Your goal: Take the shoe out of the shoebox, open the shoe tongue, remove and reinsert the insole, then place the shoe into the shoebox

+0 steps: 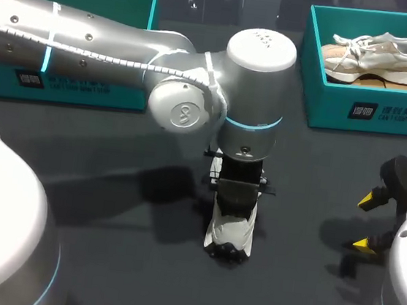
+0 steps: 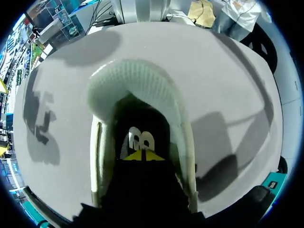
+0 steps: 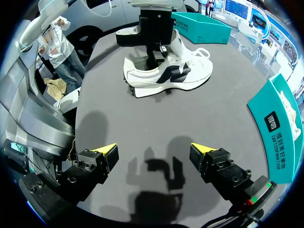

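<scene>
Light, soft-walled shoe (image 1: 232,226) on its sole in the middle of the counter (image 1: 103,259), left pincer (image 2: 142,156) clenched tip to tip down inside its collar above the insole (image 2: 141,140), right pincer (image 3: 153,148) released and well apart. Likely thin and floppy, that insole: pinch at the heel edge, steadying by the firmer sole.

The shoe (image 1: 231,233) stands on the table (image 1: 115,157) near its middle. The left gripper (image 1: 237,189) is directly above it, reaching down into its opening. The right gripper (image 1: 366,222) hangs to the shoe's right, well apart from it. Two boxes stand along the far edge: the left box (image 1: 72,82) behind and left of the shoe, the right box (image 1: 327,100) behind and right. A second shoe (image 1: 380,55) lies in the right box.
</scene>
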{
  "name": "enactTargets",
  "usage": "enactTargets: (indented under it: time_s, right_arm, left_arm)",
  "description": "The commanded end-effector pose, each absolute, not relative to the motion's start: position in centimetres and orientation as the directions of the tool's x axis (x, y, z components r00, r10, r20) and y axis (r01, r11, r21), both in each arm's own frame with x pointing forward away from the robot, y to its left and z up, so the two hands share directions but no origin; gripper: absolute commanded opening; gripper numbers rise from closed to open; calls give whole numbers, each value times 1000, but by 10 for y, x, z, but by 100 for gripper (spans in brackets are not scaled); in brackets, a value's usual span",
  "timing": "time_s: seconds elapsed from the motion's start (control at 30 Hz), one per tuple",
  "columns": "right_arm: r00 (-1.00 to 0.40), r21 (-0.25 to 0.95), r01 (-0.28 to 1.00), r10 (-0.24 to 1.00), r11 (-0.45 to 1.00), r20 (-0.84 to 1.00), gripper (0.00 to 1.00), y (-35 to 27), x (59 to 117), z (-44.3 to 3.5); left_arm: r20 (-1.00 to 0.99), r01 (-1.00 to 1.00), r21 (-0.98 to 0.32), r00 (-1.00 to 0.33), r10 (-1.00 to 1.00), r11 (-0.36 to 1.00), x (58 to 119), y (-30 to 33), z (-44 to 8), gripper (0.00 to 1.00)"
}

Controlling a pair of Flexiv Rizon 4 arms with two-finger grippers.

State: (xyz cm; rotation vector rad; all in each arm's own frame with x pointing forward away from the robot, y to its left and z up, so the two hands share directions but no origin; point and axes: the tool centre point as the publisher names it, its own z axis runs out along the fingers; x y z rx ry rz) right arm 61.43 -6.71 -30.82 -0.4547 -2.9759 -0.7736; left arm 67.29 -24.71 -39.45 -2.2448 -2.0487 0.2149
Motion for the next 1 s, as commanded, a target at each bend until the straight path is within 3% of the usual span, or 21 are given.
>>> enactTargets:
  time_s: [0.03,0.3,0.87,1.0]
  right_arm:
    - [-956,470,289,274,834,101,100,-67,612,-308]
    - [-956,470,289,274,834,101,100,-67,612,-308]
    - [-956,470,289,274,834,101,100,-67,612,-308]
    - [-956,470,289,274,834,101,100,-67,612,-308]
  left_arm:
    - [-79,984,-133,111,991,-121,668,-236,-366,0]
    - [-97,988,-50,143,985,-148,669,-245,-341,0]
    - [-67,992,58,112,992,-108,695,-253,-350,0]
    - [-57,992,78,105,993,-101,699,-252,-351,5]
